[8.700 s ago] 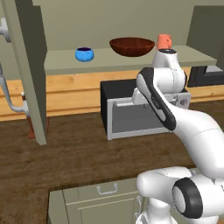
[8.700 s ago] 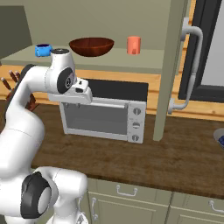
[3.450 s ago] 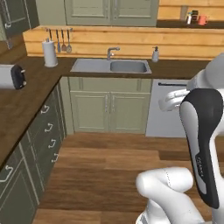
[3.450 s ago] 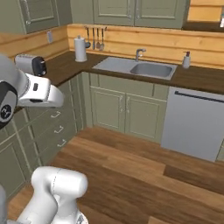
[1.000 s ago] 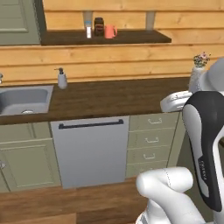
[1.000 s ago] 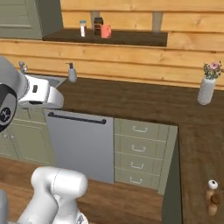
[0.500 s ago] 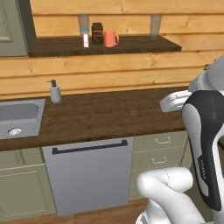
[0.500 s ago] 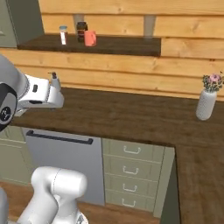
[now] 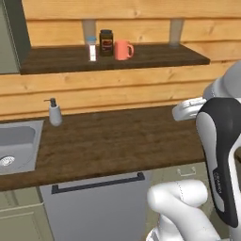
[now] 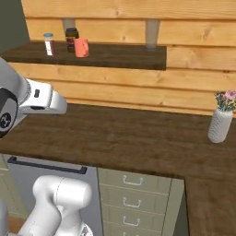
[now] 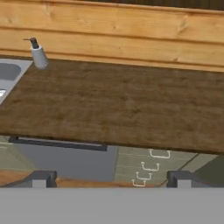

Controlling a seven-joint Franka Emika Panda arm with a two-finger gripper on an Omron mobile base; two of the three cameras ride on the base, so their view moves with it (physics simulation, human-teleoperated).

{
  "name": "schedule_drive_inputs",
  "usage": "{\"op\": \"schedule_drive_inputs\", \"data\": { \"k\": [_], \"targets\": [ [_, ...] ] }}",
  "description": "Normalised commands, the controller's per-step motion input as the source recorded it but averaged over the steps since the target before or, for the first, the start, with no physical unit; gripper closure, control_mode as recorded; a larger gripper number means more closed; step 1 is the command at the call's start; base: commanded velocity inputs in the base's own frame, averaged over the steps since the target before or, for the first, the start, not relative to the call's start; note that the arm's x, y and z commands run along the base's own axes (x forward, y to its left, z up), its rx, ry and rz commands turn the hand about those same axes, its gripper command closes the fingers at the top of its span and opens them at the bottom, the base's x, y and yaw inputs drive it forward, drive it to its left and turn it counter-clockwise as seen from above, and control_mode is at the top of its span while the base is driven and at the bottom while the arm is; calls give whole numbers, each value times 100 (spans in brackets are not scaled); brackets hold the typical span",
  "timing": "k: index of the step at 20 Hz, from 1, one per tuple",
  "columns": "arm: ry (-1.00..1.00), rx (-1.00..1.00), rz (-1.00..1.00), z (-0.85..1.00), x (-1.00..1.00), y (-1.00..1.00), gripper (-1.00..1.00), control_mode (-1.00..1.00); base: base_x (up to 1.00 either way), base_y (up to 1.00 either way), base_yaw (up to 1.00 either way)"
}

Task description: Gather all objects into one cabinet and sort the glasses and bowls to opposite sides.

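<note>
Kitchen wall of pale timber planks, dark counter (image 9: pixel 117 141) below, dark wall shelf (image 9: pixel 155 55) above.

Item 1: mug (image 9: pixel 123 49), salmon-orange, side handle. Stands upright on the shelf, at 12 o'clock in the left base view, just beside a dark jar (image 9: pixel 106 43) and near a small white bottle (image 9: pixel 92 49). One of the glasses to be gathered.

Item 2: gripper (image 11: pixel 109 179). Fingers spread wide, nothing between them; aimed at the counter edge and the drawers, not at the shelf.

Item 3: soap dispenser (image 9: pixel 54 112) at 9 o'clock beside the sink (image 9: pixel 16 146); vase (image 10: pixel 220 123) with flowers at 3 o'clock in the right base view. Neither belongs to the task.

Change noted: over the last half second the whole scene has slid down and grown larger in both base views, so the base is driving closer; the mug itself has not moved on its shelf.

Meaning: judged an approach to fetch the mug. Lifting the hand to shelf height and grasping it come next, then the carry back to the cabinet.
</note>
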Motion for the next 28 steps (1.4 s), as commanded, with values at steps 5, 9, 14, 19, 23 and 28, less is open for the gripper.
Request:
{"op": "schedule_drive_inputs", "data": {
  "k": [5, 9, 14, 19, 23, 28],
  "targets": [
    [0, 0, 0, 0, 0, 0, -100, 100, 74, -7, 0],
    [0, 0, 0, 0, 0, 0, -100, 100, 79, -6, 0],
    [0, 0, 0, 0, 0, 0, -100, 100, 53, -4, 6],
    [-9, 5, 26, 0, 8, -7, -100, -100, 0, 0, 0],
    [-22, 1, 7, 13, 44, 0, -100, -100, 0, 0, 0],
    [-8, 0, 0, 25, 64, 8, -100, -100, 0, 0, 0]
  ]
}}
